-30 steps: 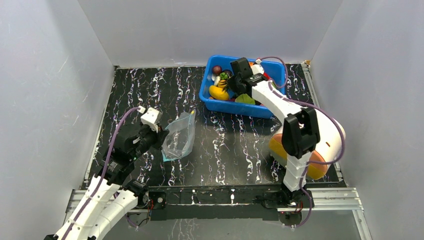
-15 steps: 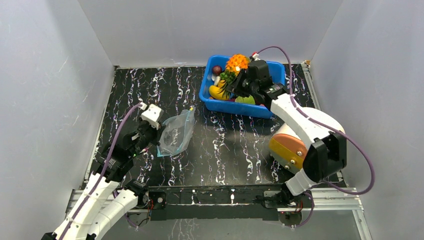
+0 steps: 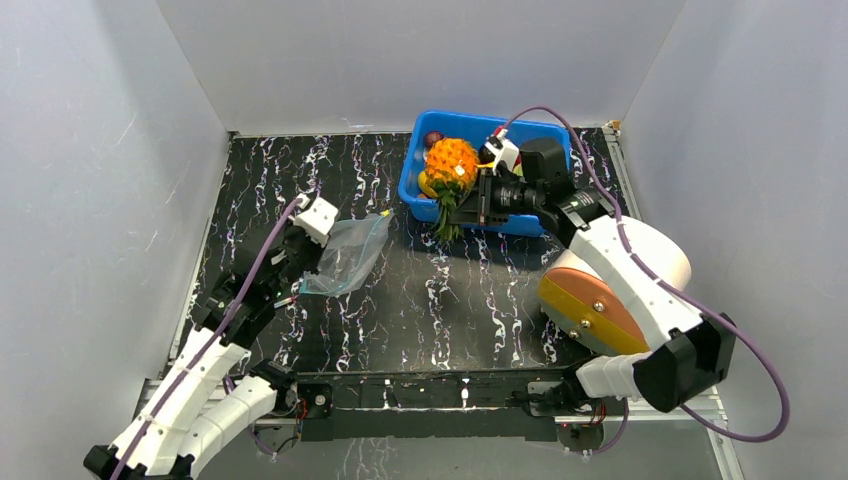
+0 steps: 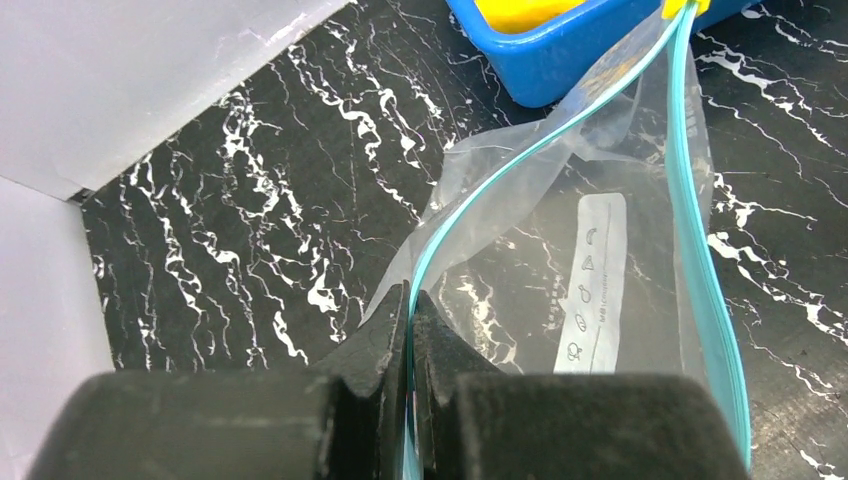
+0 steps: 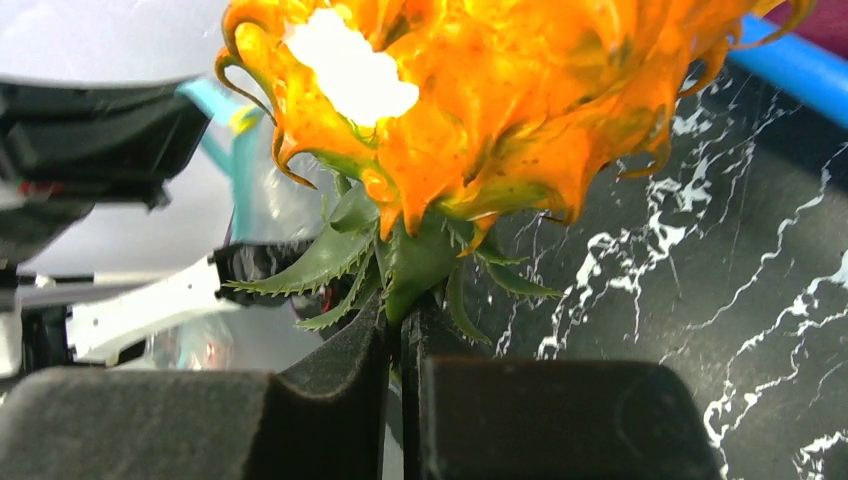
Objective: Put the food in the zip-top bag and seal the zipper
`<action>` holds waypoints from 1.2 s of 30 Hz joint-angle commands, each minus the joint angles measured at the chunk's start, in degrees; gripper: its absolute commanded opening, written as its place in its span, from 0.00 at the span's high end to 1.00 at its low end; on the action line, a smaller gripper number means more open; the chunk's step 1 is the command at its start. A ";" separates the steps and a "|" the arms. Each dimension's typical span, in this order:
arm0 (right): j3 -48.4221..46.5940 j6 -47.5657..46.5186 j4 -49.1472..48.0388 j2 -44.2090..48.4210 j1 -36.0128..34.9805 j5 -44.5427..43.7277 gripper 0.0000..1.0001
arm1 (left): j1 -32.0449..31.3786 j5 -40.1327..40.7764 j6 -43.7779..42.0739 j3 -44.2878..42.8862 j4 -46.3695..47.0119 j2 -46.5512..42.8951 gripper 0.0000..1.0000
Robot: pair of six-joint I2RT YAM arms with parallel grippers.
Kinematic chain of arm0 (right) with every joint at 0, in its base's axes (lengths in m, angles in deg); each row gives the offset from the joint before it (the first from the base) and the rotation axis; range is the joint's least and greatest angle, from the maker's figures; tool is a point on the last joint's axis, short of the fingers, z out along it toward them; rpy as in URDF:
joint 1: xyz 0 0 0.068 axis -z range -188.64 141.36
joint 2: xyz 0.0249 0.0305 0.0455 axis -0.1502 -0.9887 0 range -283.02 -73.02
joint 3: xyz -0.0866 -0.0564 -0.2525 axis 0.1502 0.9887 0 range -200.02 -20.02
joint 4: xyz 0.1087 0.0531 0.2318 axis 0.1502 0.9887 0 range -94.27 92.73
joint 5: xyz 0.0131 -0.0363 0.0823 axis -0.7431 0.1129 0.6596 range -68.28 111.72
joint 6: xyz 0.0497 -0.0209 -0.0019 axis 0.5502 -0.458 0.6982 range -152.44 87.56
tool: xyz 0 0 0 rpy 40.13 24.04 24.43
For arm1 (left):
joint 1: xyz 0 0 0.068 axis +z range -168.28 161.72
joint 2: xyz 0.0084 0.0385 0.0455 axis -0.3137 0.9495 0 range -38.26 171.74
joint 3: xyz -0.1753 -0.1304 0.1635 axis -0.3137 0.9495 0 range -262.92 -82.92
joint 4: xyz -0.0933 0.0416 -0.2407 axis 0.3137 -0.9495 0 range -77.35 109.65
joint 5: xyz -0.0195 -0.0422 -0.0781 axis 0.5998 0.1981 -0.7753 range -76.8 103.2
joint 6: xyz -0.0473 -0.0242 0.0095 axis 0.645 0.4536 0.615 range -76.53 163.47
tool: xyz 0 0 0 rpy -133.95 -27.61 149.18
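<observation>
The left arm (image 3: 195, 400) and right arm (image 3: 640, 285) share glossy white rounded shells, black joint housings, a trailing purple cable (image 3: 541, 108), a small white camera block (image 3: 318, 216) just behind the left gripper (image 4: 410, 300) and right gripper (image 5: 395, 325), and matte black wedge-shaped fingers (image 4: 372, 352).

My right gripper (image 5: 400, 325) is clamped tight on the green leaves (image 5: 400, 262) of the orange pineapple (image 5: 500, 110), whose spiky body fills the view beyond it. Underneath lies the black, white-veined tabletop (image 5: 700, 300). A blue bin rim (image 5: 800, 65) shows past the fruit. The clear zip-top bag (image 5: 285, 205) and its teal zipper (image 5: 238, 165) sit blurred behind the leaves.
</observation>
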 commanded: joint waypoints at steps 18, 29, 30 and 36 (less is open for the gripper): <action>16.13 5.19 -0.74 15.82 -5.16 16.22 1.00 | -0.28 -18.21 30.72 10.34 15.77 7.47 1.00; 23.58 17.50 -10.31 17.46 -19.32 9.38 1.00 | -0.46 -19.51 32.50 11.83 19.27 8.82 0.95; 24.06 18.22 -11.55 17.52 -21.00 8.79 1.00 | -0.46 -19.33 32.68 11.73 19.12 9.20 0.93; 24.01 22.74 -15.69 14.34 -29.14 4.51 1.00 | -0.85 -22.65 32.87 13.18 22.63 9.75 1.00</action>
